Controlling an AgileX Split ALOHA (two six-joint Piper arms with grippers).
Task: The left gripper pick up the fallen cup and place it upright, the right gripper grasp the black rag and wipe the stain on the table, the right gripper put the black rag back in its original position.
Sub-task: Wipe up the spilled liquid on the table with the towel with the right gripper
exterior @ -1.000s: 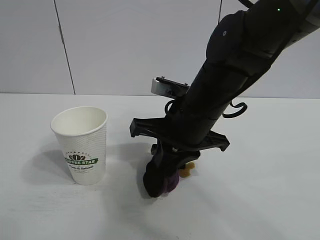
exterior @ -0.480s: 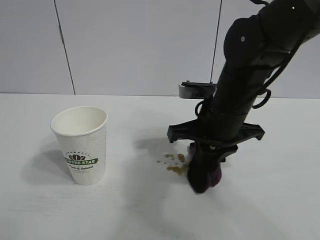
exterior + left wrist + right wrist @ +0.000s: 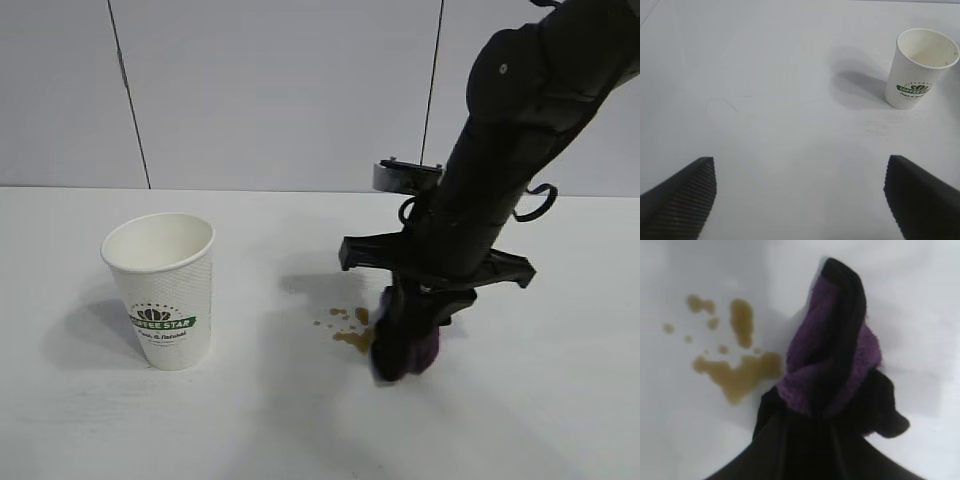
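standing upright on the wide, flat, plain white tabletop, toward its left side in the exterior view, is the white textured paper cup with a green "coffee star" banner, its open mouth up and its shadow falling to the left. the same cup shows in the left wrist view, well ahead of the left gripper, a black tool with two ribbed, wedge-shaped fingers that are spread wide with only bare table between them; nothing is held there.

toward the right in the exterior view, the right gripper, black and carried on a thick black arm, points steeply down at the table. its fingers are pinched on the small bunched rag, black with dark purple folds, and the rag's lower end rests on the tabletop. in the right wrist view the rag bulges out from between the closed fingers, purple terry framed by a black fold.

the brown coffee-coloured stain lies uncovered on the table, just beside the rag on the side toward the cup; the rag's edge touches the blotch's nearest lobe. the wrist view shows the stain as one larger smear with several small droplets scattered away from the cloth.
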